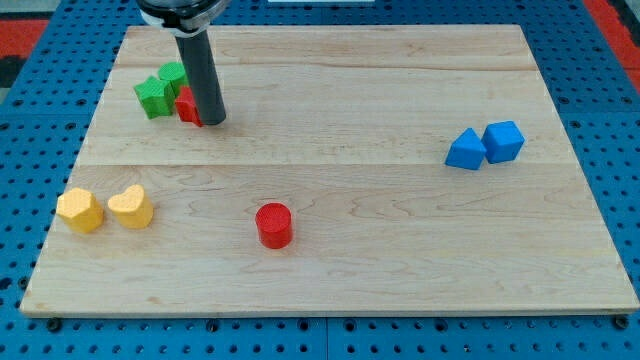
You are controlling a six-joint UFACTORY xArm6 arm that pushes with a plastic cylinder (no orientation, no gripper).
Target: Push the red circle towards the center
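red circle [273,224]: counter [350,90], 7 o'clock of centre | my tip [213,121]: 11 o'clock of circle, well apart, touching small red block [186,106] beside green blocks [160,92] | pincer: none fitted, state cannot be told

A pale wooden board [400,90] (planked) rests on blue pegboard [600,80], evenly lit.

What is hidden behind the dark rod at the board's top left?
A red block shows partly at the rod's left, beside two green blocks. Its right side and shape are covered. My tip touches it.
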